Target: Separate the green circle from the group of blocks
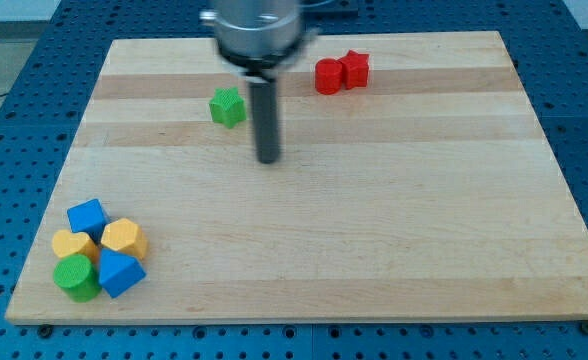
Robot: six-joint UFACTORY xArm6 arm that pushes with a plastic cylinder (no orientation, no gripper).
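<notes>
Green circle [75, 276] sits at the view's bottom left, jammed against a blue block [120, 272] and two yellow blocks [124, 238], with another blue block [87, 216] behind. Risk imo: a sloppy shove drags the neighbours along too. No containers anywhere. My tip [267, 158] is well apart, mid-board near the green star [228, 106]; no gripper to report. Red blocks [341, 72] sit farthest.

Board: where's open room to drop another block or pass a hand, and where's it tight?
Free: the whole right half below the two red blocks, and the centre between my tip and the bottom edge. Tight: bottom-left corner, where the green circle sits packed against two blue and two yellow blocks. A lone green block lies left of the rod.
</notes>
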